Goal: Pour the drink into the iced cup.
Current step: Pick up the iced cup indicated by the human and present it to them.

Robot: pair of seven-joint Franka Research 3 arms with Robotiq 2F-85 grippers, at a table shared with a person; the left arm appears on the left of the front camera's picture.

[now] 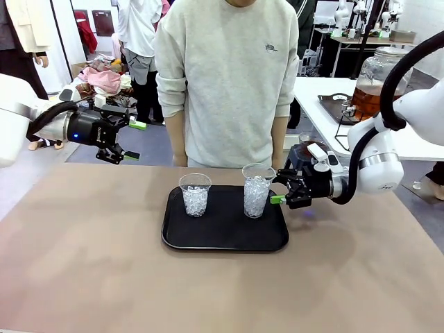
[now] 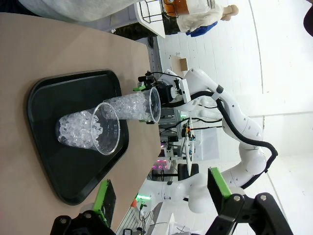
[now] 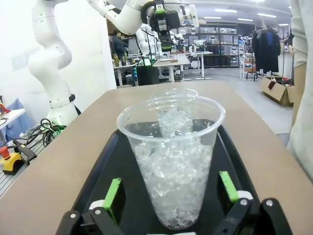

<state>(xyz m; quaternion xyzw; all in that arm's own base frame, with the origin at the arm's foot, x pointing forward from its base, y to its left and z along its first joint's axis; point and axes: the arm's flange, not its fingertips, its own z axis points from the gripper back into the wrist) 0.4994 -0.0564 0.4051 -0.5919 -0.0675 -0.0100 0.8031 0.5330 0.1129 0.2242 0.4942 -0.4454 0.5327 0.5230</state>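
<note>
while the drink waits on the side table, the right tool is just short of an iced cup

as i read across from the robot's left, the left gripper (image 1: 134,141) hangs in the air over the far left edge of the table (image 1: 69,277). its fingers are spread wide with nothing between them, and it is well apart from the black tray (image 1: 180,239). two clear plastic cups stand upright on the tray, the left cup (image 1: 195,195) and then the right cup (image 1: 256,191). both are packed with ice (image 3: 171,166). a person (image 1: 229,83) stands behind them at the far edge.

the right gripper (image 1: 279,187) is down at tray level with its jaws fully apart. in its wrist view the green pads (image 3: 113,193) appear either side of the right cup's base, with a gap showing on each side, but it is just short of the cup and not pinching it.

furthest right, the drink (image 1: 366,103) is amber liquid in a big lidded glass jar (image 1: 381,66) on a white side table (image 1: 312,94), well away from the tray.

i judge the cup walls thin and soft, so a hard squeeze would buckle them and push ice out. the ice makes it bottom-heavy, and the outside may be wet and slick. i would grip low to mid wall, where the ice backs the plastic, and never at the rim. the jar looks heavy and breakable, and i cannot tell how it dispenses.
</note>
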